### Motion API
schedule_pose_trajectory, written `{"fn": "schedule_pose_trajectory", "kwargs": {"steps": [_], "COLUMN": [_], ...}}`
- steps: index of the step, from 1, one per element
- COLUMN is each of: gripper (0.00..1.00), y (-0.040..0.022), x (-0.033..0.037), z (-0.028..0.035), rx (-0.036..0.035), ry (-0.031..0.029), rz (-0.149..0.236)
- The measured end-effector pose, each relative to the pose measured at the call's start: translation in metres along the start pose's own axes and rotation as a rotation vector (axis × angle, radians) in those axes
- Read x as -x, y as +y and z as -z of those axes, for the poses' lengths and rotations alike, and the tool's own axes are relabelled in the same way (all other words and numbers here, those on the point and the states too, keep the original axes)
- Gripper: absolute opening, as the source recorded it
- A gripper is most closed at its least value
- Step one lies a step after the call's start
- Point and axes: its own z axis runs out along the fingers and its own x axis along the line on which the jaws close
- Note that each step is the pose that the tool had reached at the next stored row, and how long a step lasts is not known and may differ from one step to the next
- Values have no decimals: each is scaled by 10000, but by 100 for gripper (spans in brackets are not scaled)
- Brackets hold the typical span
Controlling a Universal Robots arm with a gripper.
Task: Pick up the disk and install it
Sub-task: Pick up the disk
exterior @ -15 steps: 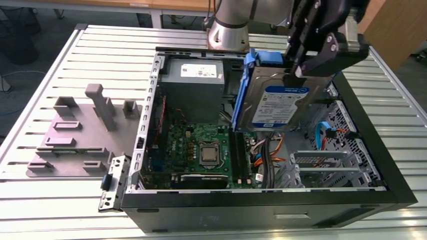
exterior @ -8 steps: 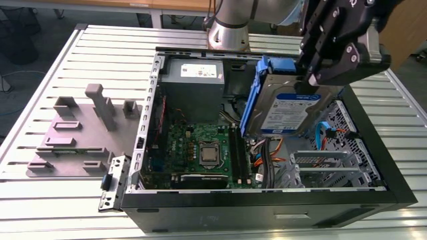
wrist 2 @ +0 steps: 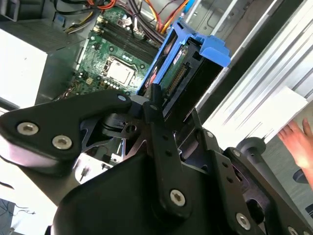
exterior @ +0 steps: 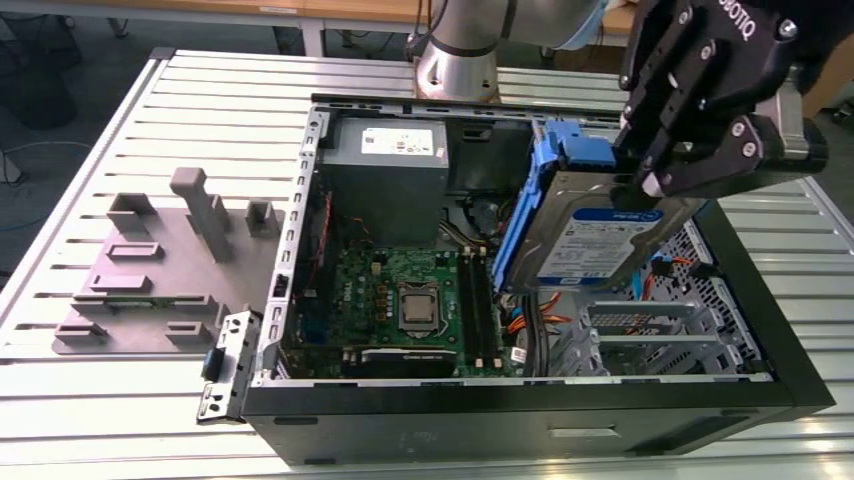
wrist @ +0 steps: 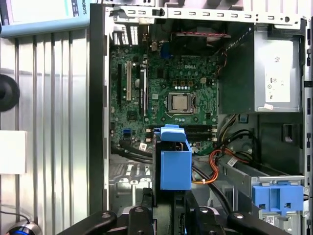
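Disk (exterior: pixel 601 235): flat silver metal rectangle, blue-and-white label across the face, blue plastic rails down both long sides, blue tab at the upper end. Hangs on end, slightly tilted, above the open computer case (exterior: pixel 534 425): lower end at about rim height, upper end standing above the case rim. Touching anything below or not: cannot tell. In the first wrist view, disk (wrist: pixel 175 164) edge-on, a narrow blue block with a rounded tab in front of the green board. In the second wrist view, disk (wrist 2: pixel 178 73) from the connector end, dark underside framed by the blue rails

Gripper (exterior: pixel 641 165): black, clamped on the disk's upper end, just beside the blue tab, one finger across the labelled face. In the second wrist view, gripper (wrist 2: pixel 164 105) close in the foreground, closed around the disk's end

Around it: grey power supply (exterior: pixel 387 150) with a white label in a corner of the case; metal drive cage (exterior: pixel 654 335) just beside the disk, toward the exterior view's right; bare blue bracket (wrist: pixel 278 196) seated in the case, apart from the disk; orange cables (wrist: pixel 215 164) between the two. Grey fixture plate (exterior: pixel 147 280) with upright blocks on the slatted table (exterior: pixel 120 130), at the exterior view's left of the case. A hand (wrist 2: pixel 298 139) beyond the case in the second wrist view, blurred
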Motion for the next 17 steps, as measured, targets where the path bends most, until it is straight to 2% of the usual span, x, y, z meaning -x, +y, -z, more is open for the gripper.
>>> {"fn": "schedule_pose_trajectory", "kwargs": {"steps": [6,11,17], "gripper": [35,35,35], "y": [-161,-302,-507], "x": [-34,-92,-112], "z": [-10,-17,-37], "rx": [37,76,156], "ry": [0,1,4], "rz": [-3,-5,-11]}}
